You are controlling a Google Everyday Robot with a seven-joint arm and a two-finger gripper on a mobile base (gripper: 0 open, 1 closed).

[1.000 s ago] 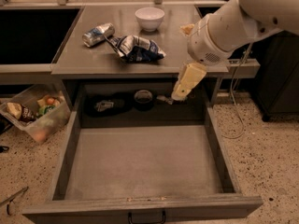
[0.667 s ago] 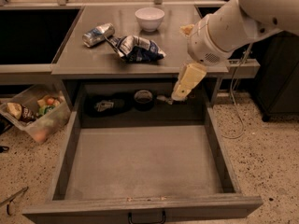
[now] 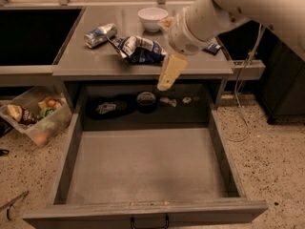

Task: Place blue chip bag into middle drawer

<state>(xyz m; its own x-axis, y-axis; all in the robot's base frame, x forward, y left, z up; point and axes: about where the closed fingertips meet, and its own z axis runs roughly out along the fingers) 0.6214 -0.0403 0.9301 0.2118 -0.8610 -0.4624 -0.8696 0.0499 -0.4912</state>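
The blue chip bag (image 3: pixel 141 49) lies crumpled on the grey counter (image 3: pixel 86 63), near its front edge. The middle drawer (image 3: pixel 147 166) is pulled wide open below the counter, its flat grey floor bare, with a small dark handle (image 3: pixel 149 222) on its front. My gripper (image 3: pixel 166 80) hangs from the white arm (image 3: pixel 214 13) just right of the bag, at the counter's front edge and above the back of the drawer. It holds nothing that I can see.
A silver-blue can (image 3: pixel 100 35) lies left of the bag. A white bowl (image 3: pixel 152 18) stands behind it. A small dark wrapper (image 3: pixel 212 47) lies at the counter's right. Dark items (image 3: pixel 107 108) sit in the recess behind the drawer. A plastic bin (image 3: pixel 33 118) stands on the floor at the left.
My arm and gripper have swung left, from the counter's right part to just beside the chip bag. The bag and drawer have not moved.
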